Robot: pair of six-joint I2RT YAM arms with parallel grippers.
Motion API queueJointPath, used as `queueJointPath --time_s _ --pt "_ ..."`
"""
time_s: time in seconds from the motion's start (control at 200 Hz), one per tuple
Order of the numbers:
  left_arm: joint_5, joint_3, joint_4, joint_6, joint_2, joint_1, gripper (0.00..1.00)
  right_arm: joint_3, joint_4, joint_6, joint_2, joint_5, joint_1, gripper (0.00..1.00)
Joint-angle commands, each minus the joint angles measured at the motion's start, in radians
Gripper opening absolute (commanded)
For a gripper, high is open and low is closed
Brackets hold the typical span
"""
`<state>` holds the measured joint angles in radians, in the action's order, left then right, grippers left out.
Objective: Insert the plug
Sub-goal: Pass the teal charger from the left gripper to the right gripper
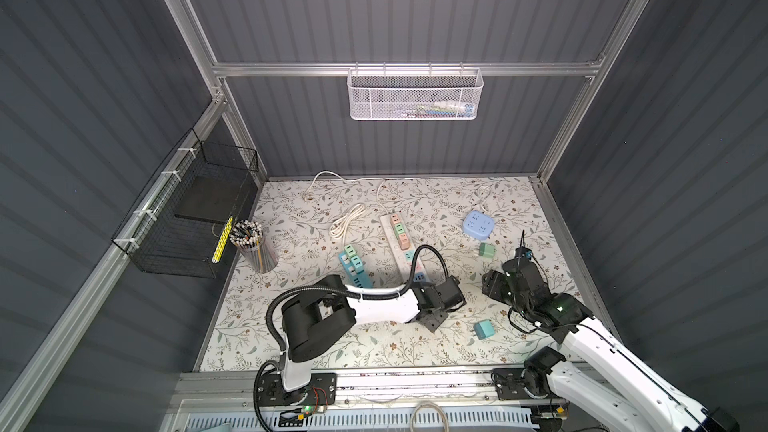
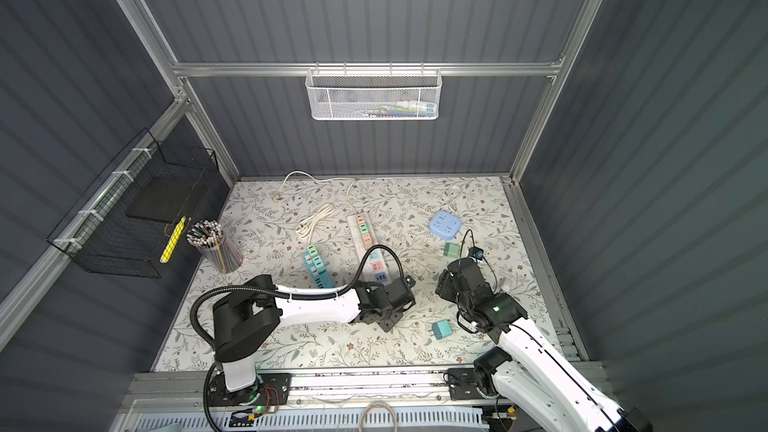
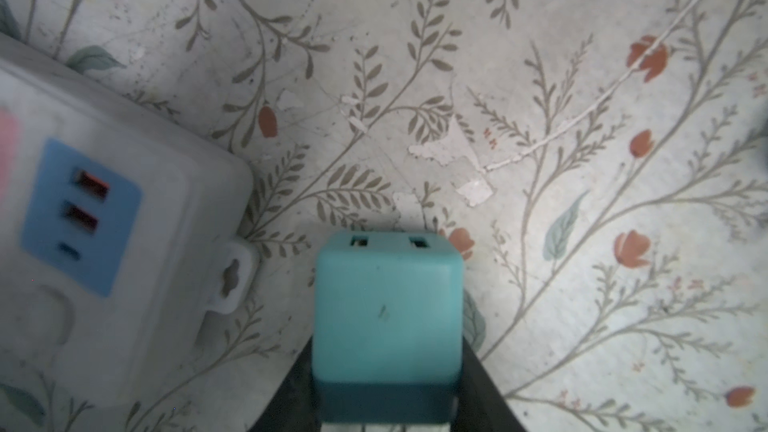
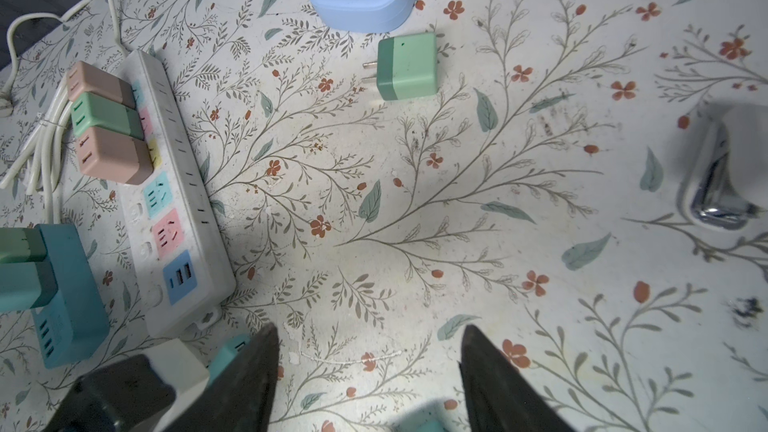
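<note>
Floral tabletop (image 3: 540,76); left gripper (image 3: 388,344) clamps teal cube plug (image 3: 388,305), darker base; right gripper (image 4: 369,328) jaws apart.

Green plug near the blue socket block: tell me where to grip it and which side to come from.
Grip the green plug on its light-green body, jaws across the two flat sides that run along the prongs, coming straight down from above. It lies flat with the prongs level, pointing toward the white power strip; this likely leaves the prong end free.
</note>
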<state>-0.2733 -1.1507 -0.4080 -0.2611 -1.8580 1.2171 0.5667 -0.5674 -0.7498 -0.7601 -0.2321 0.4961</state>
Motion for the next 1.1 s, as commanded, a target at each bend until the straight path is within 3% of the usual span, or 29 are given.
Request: queueJointPath --time_s 0.0,0.115,0.365,0.51,0.785,1.091 --pt "-0.051 0.093 0.151 0.056 0.144 0.005 0.31 0.016 -0.002 0.053 0.004 0.036 -0.004 0.70" --pt "-0.076 0.231 0.336 0.093 0.295 0.005 0.30 0.052 0.001 0.093 -0.033 0.114 -0.004 0.69" --pt "-0.150 0.589 0.838 0.148 0.567 0.005 0.29 0.116 0.149 0.172 -0.066 0.426 0.011 0.64" --pt "-0.233 0.807 1.154 0.156 0.681 0.004 0.29 0.163 0.234 0.194 -0.102 0.493 0.063 0.62" --pt "-0.260 0.855 1.121 0.186 0.786 0.001 0.29 0.287 0.335 0.255 -0.293 0.494 0.261 0.61" --pt "-0.254 0.844 1.060 0.180 0.801 -0.001 0.27 0.320 0.417 0.258 -0.413 0.556 0.322 0.60"
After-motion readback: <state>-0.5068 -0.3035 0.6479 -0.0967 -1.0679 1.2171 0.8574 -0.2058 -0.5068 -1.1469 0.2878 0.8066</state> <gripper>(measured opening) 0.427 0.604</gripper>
